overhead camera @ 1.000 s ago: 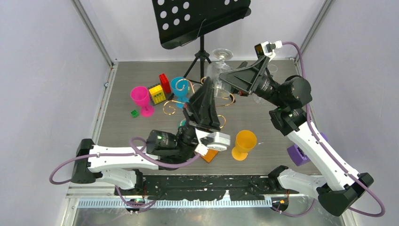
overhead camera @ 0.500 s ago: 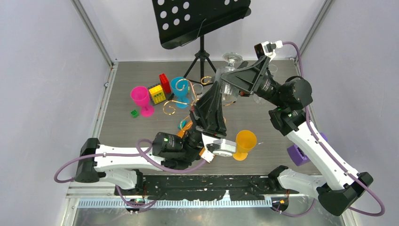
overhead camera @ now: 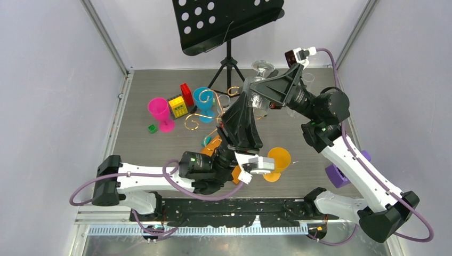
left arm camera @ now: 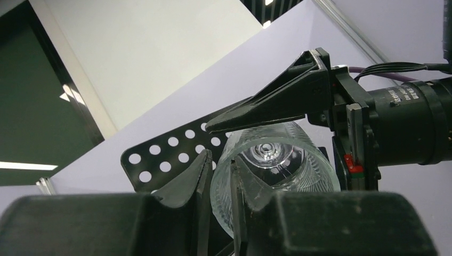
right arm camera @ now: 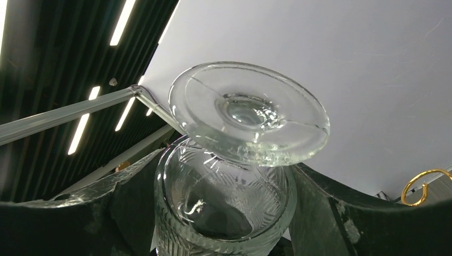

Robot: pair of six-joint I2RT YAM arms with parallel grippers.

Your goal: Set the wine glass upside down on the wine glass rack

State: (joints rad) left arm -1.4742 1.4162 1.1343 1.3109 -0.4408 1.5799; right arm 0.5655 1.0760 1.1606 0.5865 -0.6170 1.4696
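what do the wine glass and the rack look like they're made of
wine glass: looks like clear glass, glossy, with a ribbed pattern on the bowl; see-through with bright highlights, though clear plastic can't be ruled out.
wine glass rack: thin shiny gold wire curls, probably metal.

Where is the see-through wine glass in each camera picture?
Top external: clear ribbed wine glass, upper middle, foot up.
Left wrist: centre, open rim toward the camera.
Right wrist: centre, round foot on top.
Shared landmark: the right arm's black fingers flanking its bowl.
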